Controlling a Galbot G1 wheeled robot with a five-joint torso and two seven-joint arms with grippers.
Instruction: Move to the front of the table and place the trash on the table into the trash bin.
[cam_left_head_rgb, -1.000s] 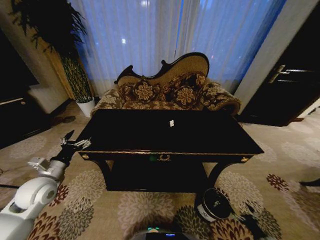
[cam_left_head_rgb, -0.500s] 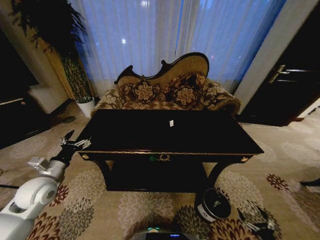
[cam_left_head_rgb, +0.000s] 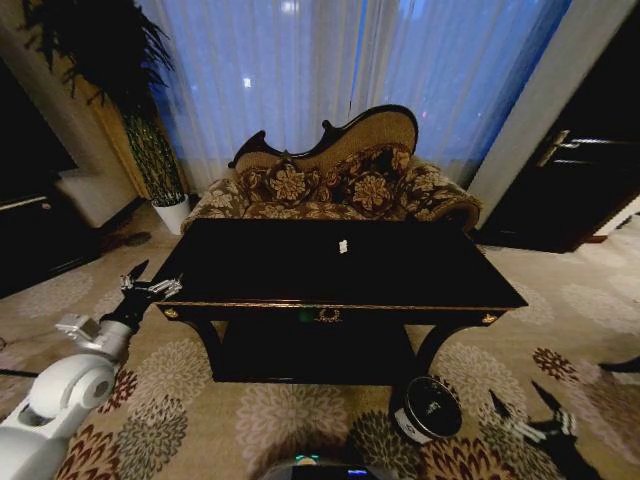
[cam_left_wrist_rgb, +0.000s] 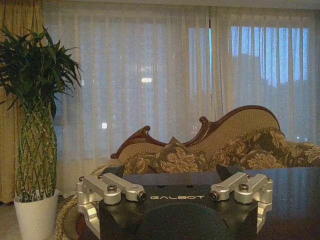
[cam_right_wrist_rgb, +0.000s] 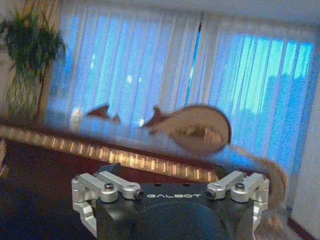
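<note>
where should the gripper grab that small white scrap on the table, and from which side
Probably from straight above. The white scrap lies flat and alone near the middle of the table, offering no raised side to pinch, so the fingers would likely close across its short width. It lies slightly nearer the left gripper off the table's left corner than the right gripper, low by the trash bin.

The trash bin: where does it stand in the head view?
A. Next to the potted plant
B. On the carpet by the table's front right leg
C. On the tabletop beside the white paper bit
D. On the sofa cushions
B: the trash bin sits on the patterned carpet beside the front right leg of the table, well below the tabletop.
</note>
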